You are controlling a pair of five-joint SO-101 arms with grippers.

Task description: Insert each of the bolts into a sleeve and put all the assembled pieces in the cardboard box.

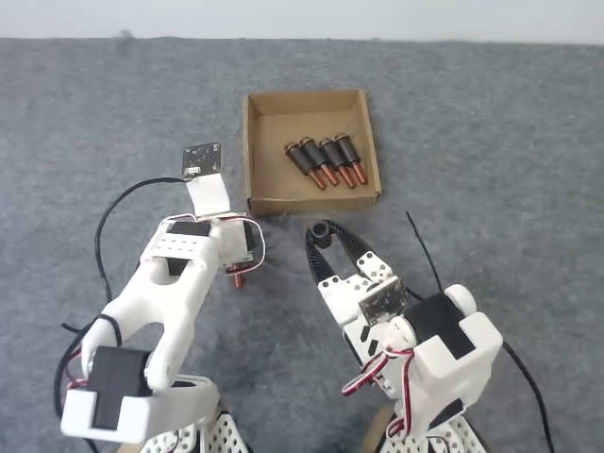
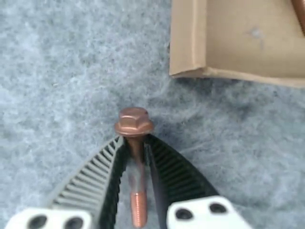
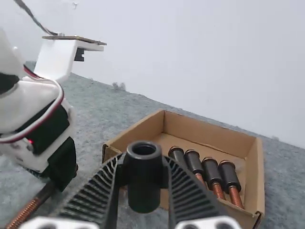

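Left claw [image 2: 135, 139]: we see it clamped on a bolt [image 2: 134, 123]
Right claw [image 3: 143, 162]: gripping a black sleeve [image 3: 143, 183] — upright
Box [image 1: 253, 151]: four pieces [image 1: 326, 162] inside

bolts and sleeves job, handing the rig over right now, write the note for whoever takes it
Left tool: shut on a bolt, near a front corner of the cardboard box.
Right tool: shut on a sleeve, held upright, just in front of the box.
Done: four assembled pieces lie side by side in the box.
Left to do: insert this bolt into this sleeve, then put that piece in the box.
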